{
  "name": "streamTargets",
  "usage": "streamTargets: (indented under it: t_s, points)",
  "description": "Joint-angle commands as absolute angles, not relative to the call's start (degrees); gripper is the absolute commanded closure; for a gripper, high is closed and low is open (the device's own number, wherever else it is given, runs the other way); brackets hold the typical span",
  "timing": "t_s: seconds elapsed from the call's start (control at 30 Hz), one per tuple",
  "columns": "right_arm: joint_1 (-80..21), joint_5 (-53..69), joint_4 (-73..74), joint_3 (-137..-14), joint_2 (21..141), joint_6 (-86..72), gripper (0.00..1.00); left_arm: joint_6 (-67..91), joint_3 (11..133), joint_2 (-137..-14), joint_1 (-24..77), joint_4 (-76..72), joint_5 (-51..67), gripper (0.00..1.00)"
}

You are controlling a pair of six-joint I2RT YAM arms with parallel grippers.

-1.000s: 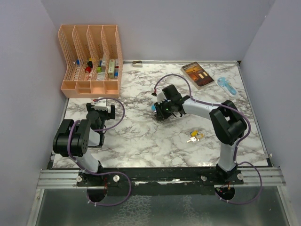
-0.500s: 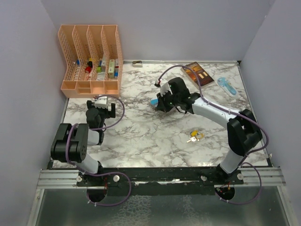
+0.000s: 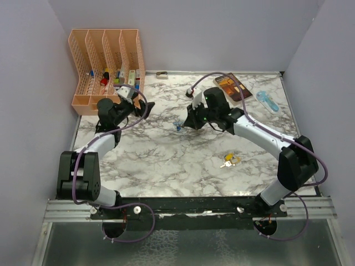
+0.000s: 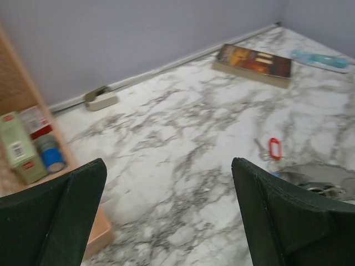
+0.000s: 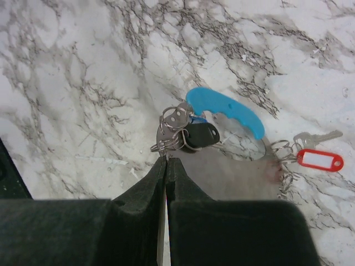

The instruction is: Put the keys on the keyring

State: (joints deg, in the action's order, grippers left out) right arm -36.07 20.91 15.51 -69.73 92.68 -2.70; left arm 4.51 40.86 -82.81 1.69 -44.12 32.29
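Observation:
The keyring (image 5: 188, 130) is a bunch of thin metal rings with a light-blue curved piece (image 5: 224, 113), a black fob and a small red tag (image 5: 319, 159). My right gripper (image 5: 167, 159) is shut on the rim of one of its rings. In the top view the bunch (image 3: 178, 127) sits at my right gripper (image 3: 188, 123), at mid-table. Its red tag shows in the left wrist view (image 4: 274, 148). Loose keys with a yellow head (image 3: 229, 160) lie on the marble nearer the right arm's base. My left gripper (image 3: 143, 105) is open and empty (image 4: 167, 166), to the left of the keyring.
A peach file organizer (image 3: 108, 66) with small items stands at the back left, close to my left gripper. A book (image 3: 233, 87) and a light-blue object (image 3: 267, 101) lie at the back right. A small beige piece (image 3: 162, 75) sits by the back wall.
My right arm has lifted the keyring nearly straight up. My left arm has stretched out and swung back and right, toward the organizer's front.

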Motion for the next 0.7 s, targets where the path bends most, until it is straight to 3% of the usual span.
streamTargets:
  t_s: [0.0,0.2,0.67]
  points:
    - [-36.56,25.44,16.68,-73.64,89.41,-7.21,0.99,13.96,43.40,-84.26,5.97,-47.02,49.89,0.01]
    - [-36.56,26.48,30.81,-83.59,92.68,-8.81,0.99,19.36,44.02,-86.05,12.34,-54.02,58.70,0.01]
    - [-36.55,26.08,34.88,-82.01,92.85,-8.77,0.99,25.75,45.24,-89.27,17.42,-66.76,70.06,0.01]
